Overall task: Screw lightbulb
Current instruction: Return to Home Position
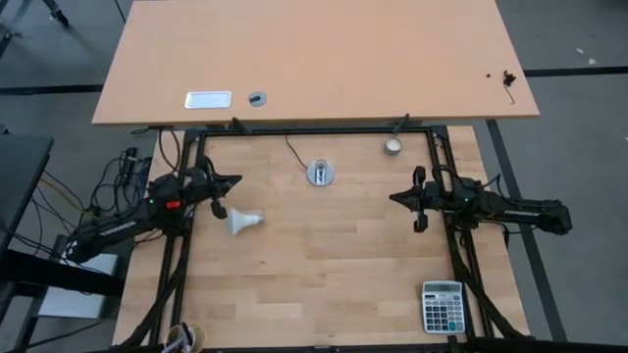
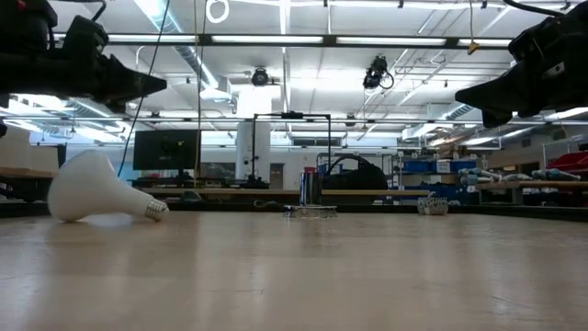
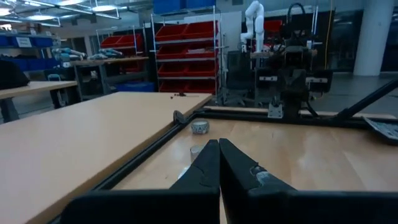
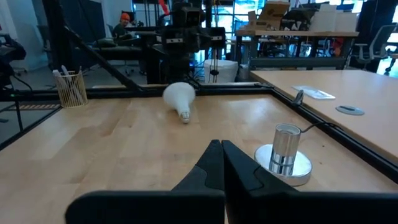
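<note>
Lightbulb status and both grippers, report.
Left gripper shut, empty, raised at left. Right gripper shut, empty, raised at right. Lightbulb loose on its side on the table, apart from the socket.

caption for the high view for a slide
Bulb lies on its side near the shut left gripper, out of the socket; right gripper shut opposite.

The pale wooden tabletop (image 1: 324, 275) carries a white funnel-shaped lightbulb (image 1: 243, 222) lying on its side at left, a round grey metal socket (image 1: 321, 174) far centre, a small cream puck (image 1: 392, 146) far right, and a grey calculator (image 1: 443, 306) near right.
</note>
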### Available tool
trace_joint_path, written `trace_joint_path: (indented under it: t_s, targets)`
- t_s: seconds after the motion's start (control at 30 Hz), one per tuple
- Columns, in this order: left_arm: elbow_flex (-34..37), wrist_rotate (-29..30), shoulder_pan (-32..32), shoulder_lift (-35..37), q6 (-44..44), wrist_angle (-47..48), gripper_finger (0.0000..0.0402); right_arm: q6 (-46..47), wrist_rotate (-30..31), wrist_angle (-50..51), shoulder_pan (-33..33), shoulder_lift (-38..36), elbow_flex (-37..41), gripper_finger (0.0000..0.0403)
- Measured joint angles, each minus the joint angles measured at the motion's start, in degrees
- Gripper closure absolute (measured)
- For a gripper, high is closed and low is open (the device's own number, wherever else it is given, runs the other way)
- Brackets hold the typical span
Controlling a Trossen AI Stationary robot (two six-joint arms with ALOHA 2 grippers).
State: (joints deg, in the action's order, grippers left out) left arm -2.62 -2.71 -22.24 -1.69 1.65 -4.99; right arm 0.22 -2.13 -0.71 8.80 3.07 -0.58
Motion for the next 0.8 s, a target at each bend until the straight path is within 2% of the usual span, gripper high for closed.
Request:
trace_joint_path:
  t_s: [0.8]
  targets:
    - [0.83, -0.54, 0.0, 1.72, 2.76, 3.78, 0.0401, -1.66, 0.0, 0.04, -0.04, -2.91, -0.05, 0.0403]
